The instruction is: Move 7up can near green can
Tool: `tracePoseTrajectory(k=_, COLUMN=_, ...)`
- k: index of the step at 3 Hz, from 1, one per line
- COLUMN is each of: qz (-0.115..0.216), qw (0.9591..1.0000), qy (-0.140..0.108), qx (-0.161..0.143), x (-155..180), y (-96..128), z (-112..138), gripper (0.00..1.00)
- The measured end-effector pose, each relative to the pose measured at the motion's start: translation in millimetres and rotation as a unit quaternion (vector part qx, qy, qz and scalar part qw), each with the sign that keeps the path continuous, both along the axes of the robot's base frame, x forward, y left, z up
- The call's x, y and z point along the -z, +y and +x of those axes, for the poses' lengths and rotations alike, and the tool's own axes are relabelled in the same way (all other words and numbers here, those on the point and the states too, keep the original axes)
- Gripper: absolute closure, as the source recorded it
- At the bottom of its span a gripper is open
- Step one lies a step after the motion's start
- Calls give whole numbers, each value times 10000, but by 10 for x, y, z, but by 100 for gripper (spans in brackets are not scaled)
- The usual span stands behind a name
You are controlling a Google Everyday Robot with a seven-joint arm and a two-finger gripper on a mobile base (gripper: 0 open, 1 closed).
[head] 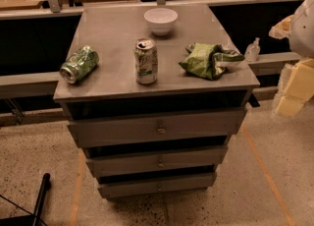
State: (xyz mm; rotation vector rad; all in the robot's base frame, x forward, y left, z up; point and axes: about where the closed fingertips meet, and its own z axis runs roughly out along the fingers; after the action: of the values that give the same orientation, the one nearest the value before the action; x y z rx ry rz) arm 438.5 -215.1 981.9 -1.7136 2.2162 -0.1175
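Standing upright in the camera view, the 7up can [146, 61] sits near the front edge of the grey tabletop [117, 28], roughly at its middle. The silver top of the can faces up and the tab opening is visible.

The green can [79, 64] lies on its side at the front left corner of the tabletop. Its silver rim points toward the front left. It is well apart from the 7up can, with bare tabletop between them.

A white bowl [161, 20] stands upright behind the 7up can, toward the rear edge. A crumpled green chip bag [210, 60] lies to the right of the 7up can, near the right edge and not touching the can.

Below the tabletop, three drawers [157, 127] are stacked, each with a small knob at its centre. A small clear bottle [252, 49] stands on a ledge just beyond the right rear of the cabinet.

The gripper [294, 90] appears as pale, blocky parts at the right edge of the view, partly cut off. It is off the tabletop and well apart from both cans. The jaws are open. It holds none of the things on the tabletop.
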Motion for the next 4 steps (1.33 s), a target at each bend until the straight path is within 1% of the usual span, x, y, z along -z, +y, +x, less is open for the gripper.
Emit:
tracePoseTrajectory(k=1, qz=0, qw=10000, qy=-1, qx=0, x=-1, y=0, z=0, gripper=0)
tracePoseTrajectory(k=2, qz=99, qw=9999, qy=-20, qx=-73, x=-12, y=17, z=32, gripper=0)
tracePoseTrajectory(k=3, qz=387, qw=9985, qy=-113, qx=-378, x=-19, y=211, z=474, gripper=0)
tracePoseTrajectory(k=4, qz=1060, qw=9908, qy=-363, qx=-765, x=-152, y=612, z=1118, gripper=0)
